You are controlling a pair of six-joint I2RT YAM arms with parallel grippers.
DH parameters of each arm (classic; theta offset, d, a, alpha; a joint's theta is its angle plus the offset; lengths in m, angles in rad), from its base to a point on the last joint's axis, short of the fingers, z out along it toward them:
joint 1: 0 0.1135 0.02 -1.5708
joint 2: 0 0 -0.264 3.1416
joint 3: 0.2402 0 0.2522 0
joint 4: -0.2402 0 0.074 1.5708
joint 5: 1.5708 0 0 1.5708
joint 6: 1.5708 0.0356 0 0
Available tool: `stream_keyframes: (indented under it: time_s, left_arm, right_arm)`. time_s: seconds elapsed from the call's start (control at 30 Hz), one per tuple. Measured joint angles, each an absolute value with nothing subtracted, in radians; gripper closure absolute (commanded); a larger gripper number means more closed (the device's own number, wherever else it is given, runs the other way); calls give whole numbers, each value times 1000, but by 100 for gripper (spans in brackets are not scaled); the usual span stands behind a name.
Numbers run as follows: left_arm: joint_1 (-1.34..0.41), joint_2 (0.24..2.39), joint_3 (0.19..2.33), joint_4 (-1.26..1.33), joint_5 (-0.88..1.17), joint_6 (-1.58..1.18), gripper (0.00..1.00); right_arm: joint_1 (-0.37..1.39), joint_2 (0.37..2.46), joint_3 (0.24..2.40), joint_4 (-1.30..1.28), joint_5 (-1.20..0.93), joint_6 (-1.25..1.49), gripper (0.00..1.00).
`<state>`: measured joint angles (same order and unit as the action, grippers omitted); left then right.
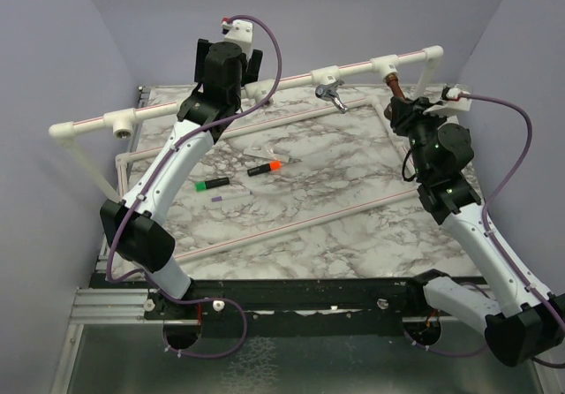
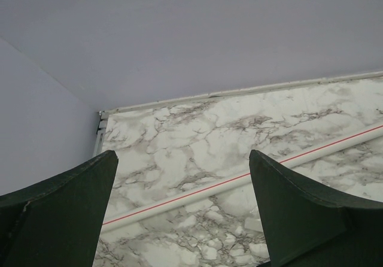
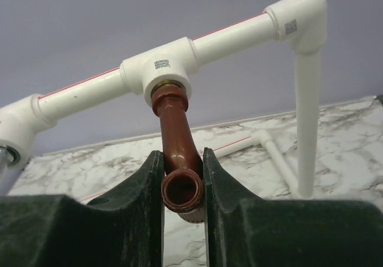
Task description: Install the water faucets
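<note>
The copper-coloured faucet (image 3: 178, 141) hangs from a white tee fitting (image 3: 160, 70) on the raised pipe, its spout mouth facing the right wrist camera. My right gripper (image 3: 182, 186) is shut on that spout, one finger on each side. From above, the copper faucet (image 1: 394, 85) shows just under the tee at the back right, with the right gripper (image 1: 408, 107) at it. The silver chrome faucet (image 1: 331, 94) sits in another tee near the pipe's middle. My left gripper (image 2: 182, 207) is open and holds nothing, raised at the back left (image 1: 228, 58) by the pipe.
A white pipe frame (image 1: 177, 105) runs across the back and around the marble tabletop (image 1: 335, 173). Markers with orange (image 1: 265, 168) and green (image 1: 212, 184) caps lie mid-table, with a pale one (image 1: 231, 197) beside them. A low red-striped pipe (image 2: 239, 180) lies under the left gripper.
</note>
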<state>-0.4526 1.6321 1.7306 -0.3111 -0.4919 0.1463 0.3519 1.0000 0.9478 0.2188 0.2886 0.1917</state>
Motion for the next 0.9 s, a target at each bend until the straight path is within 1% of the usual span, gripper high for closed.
stream_keyframes:
  time_s: [0.43, 0.77, 0.9]
  left_arm:
    - [-453, 1630, 1725, -302, -492, 151, 8]
    - [-453, 1629, 1724, -302, -492, 151, 8]
    - [-452, 1629, 1723, -300, -492, 152, 8]
  right_arm:
    - [349, 988, 947, 157, 407, 831, 100]
    - [343, 987, 949, 68, 429, 1283, 100]
    - [339, 1001, 973, 19, 423, 1399, 99]
